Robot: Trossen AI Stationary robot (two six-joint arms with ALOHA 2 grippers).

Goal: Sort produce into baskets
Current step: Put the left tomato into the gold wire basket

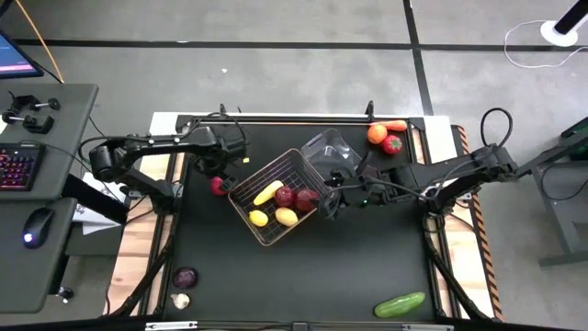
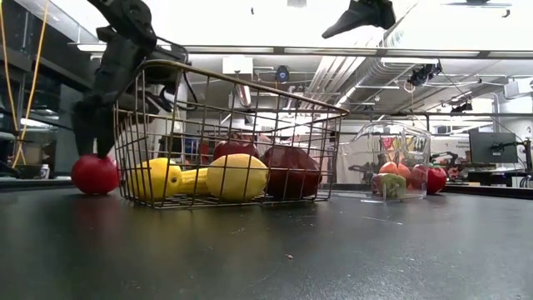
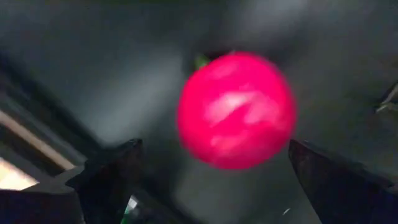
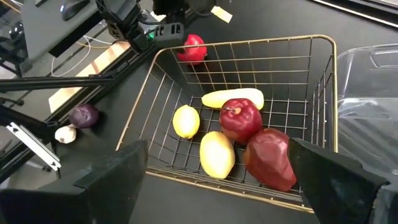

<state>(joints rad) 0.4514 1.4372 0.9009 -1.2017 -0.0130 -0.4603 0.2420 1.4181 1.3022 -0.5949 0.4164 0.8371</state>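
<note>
A red apple [image 3: 235, 111] lies on the black table just left of the wire-mesh basket [image 1: 241, 210]. My left gripper [image 1: 220, 175] is open above it, one finger on each side of the apple, apart from it; it also shows in the low view [image 2: 92, 125]. The basket holds a banana [image 4: 233, 98], two lemons [image 4: 186, 120] and two red apples [image 4: 240, 118]. My right gripper [image 4: 217, 155] is open and empty above the basket's right edge. The clear tub [image 1: 331, 147] stands behind the basket.
An orange [image 1: 376, 133], a carrot [image 1: 396, 125] and a red fruit [image 1: 393, 143] lie at the far right. A purple onion [image 1: 186, 277] and white garlic [image 1: 180, 300] lie near the front left, a cucumber [image 1: 400, 304] at the front right.
</note>
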